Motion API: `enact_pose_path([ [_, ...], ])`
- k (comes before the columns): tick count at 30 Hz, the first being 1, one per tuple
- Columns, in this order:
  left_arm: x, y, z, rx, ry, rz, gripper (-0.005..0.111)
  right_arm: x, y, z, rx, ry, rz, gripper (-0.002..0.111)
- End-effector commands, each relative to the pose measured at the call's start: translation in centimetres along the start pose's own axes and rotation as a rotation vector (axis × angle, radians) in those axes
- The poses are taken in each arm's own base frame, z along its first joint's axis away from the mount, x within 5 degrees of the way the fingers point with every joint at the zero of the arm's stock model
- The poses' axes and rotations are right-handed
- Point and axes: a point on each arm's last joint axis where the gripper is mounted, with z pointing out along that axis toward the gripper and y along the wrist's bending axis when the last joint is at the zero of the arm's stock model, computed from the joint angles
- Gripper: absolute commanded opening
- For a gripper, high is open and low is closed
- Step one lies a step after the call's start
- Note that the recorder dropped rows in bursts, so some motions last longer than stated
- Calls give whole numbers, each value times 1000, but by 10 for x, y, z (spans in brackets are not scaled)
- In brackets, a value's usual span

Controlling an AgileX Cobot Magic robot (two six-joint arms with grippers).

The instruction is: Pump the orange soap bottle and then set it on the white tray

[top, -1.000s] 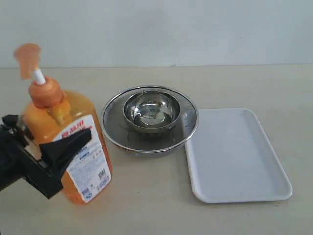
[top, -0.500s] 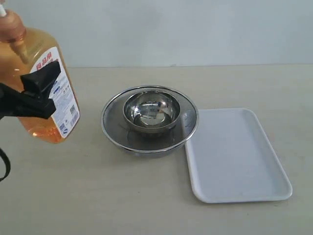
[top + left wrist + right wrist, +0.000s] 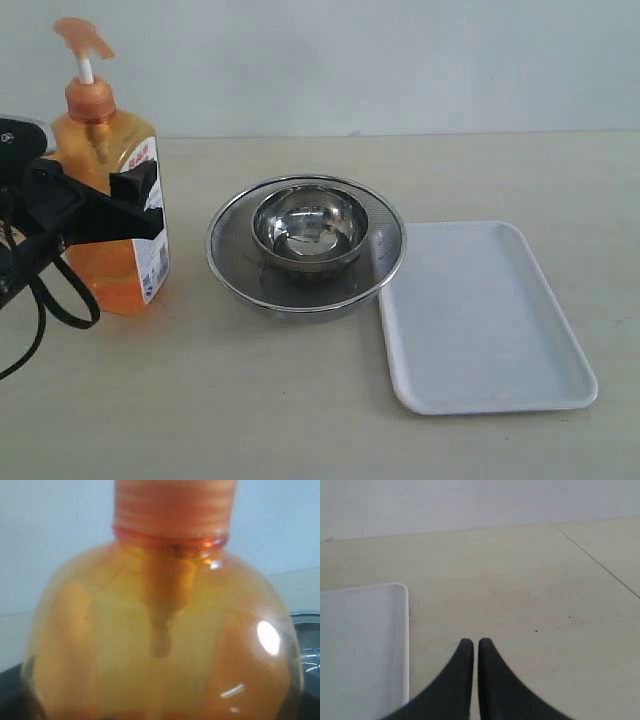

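Note:
The orange soap bottle (image 3: 105,215) stands upright at the left of the table, its pump head (image 3: 80,35) raised on the white stem and its label facing right. My left gripper (image 3: 125,200) is shut on the bottle's body from the left side, one black finger (image 3: 135,190) across the label. The bottle's neck and shoulder (image 3: 165,630) fill the left wrist view. I cannot tell whether its base touches the table. The white tray (image 3: 485,320) lies empty at the right. My right gripper (image 3: 475,643) is shut over bare table beside the tray's corner (image 3: 365,640); the exterior view does not show it.
A small steel bowl (image 3: 308,225) sits inside a wider steel mesh bowl (image 3: 230,265) between the bottle and the tray, and the mesh rim touches the tray's left edge. Black cables (image 3: 50,295) hang from the left arm. A pale wall runs behind the table.
The bottle went from tilted and low at the front left, up and back until its pump head was out of the top of view, and now stands upright lower down beside the bowls, still gripped.

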Motion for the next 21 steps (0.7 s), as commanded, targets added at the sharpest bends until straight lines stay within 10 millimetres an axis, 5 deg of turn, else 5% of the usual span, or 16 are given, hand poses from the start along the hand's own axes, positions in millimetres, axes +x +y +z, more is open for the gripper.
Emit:
enact_pose_path([
  [1, -9, -4, 12, 17, -110, -52, 5, -1, 0, 0, 4, -13, -14, 1],
  [6, -2, -7, 20, 21, -90, -61, 5, -1, 0, 0, 4, -13, -14, 1],
  [13, 5, -12, 21, 60, -60, 206, 5, -1, 0, 0, 4, -13, -14, 1],
  [21, 5, -14, 21, 87, -57, 273, 5, -1, 0, 0, 4, -13, -14, 1],
])
